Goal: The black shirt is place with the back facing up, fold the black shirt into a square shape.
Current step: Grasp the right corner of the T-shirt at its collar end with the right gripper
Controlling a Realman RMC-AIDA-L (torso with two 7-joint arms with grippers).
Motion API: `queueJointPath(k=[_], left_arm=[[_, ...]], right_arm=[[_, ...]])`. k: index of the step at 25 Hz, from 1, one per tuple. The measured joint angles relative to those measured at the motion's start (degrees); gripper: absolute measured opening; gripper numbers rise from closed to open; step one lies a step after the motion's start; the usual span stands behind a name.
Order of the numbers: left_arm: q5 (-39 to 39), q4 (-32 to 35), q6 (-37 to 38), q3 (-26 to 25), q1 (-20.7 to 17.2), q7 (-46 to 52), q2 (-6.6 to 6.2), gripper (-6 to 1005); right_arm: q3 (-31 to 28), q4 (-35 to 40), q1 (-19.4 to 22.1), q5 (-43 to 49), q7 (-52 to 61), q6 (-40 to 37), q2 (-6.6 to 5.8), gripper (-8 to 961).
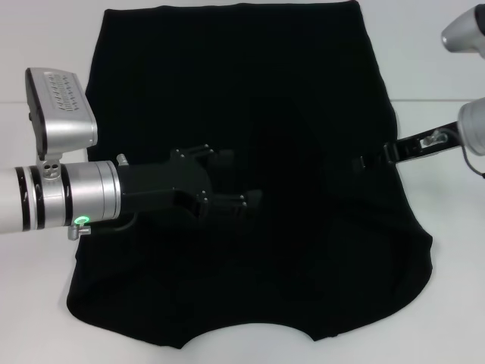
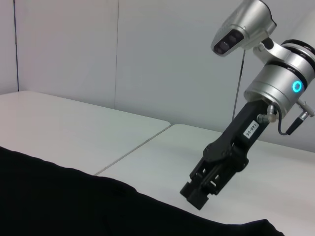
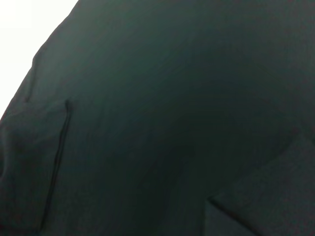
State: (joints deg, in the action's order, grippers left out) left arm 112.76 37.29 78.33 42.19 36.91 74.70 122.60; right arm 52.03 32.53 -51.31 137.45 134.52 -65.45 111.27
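Observation:
The black shirt (image 1: 265,83) lies spread flat on the white table (image 1: 45,38), its curved neckline at the near edge and its straight hem at the far edge. It also shows in the left wrist view (image 2: 49,196) and fills the right wrist view (image 3: 172,98). My left gripper (image 1: 236,180) reaches in from the left and hovers open over the shirt's middle-left, holding nothing. My right gripper (image 1: 365,161) sits at the shirt's right edge. In the left wrist view, my right gripper (image 2: 196,192) has its fingers partly open just above the shirt's edge.
A seam between two white table tops (image 2: 133,150) runs past the shirt's right side. Bare table (image 1: 447,288) lies right of the shirt, and a grey wall (image 2: 147,49) stands behind it. A folded fabric flap (image 3: 266,196) shows in the right wrist view.

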Motion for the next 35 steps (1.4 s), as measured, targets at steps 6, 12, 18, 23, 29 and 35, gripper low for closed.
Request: queueJointPath(k=[6, 12, 18, 23, 29, 35], left_arm=[[0.00, 0.01, -0.10, -0.01, 0.23, 0.81, -0.13, 920], [0.10, 0.10, -0.46, -0.66, 0.17, 1.71, -0.27, 921], [0.06, 0.18, -0.84, -0.71, 0.16, 2.96, -0.23, 920], [0.02, 0.23, -0.84, -0.71, 0.17, 3.00, -0.06, 920], [0.00, 0.24, -0.82, -0.71, 0.18, 3.17, -0.01, 920], [0.00, 0.24, -0.44, -0.71, 0.12, 3.75, 0.02, 921]], right_arm=[[-1.04, 1.32, 3.16, -0.12, 0.86, -3.02, -1.55, 609], [-3.81, 1.56, 6.90, -0.27, 0.27, -7.01, -2.38, 610], [-4.44, 1.05, 9.95, -0.31, -0.19, -7.36, -2.50, 604], [-4.39, 0.62, 10.92, -0.11, -0.78, -7.65, -2.10, 595], [-4.53, -1.00, 11.36, -0.02, -1.72, -7.77, -1.82, 596], [-4.52, -1.52, 11.86, -0.16, -2.83, -7.69, -1.66, 595]])
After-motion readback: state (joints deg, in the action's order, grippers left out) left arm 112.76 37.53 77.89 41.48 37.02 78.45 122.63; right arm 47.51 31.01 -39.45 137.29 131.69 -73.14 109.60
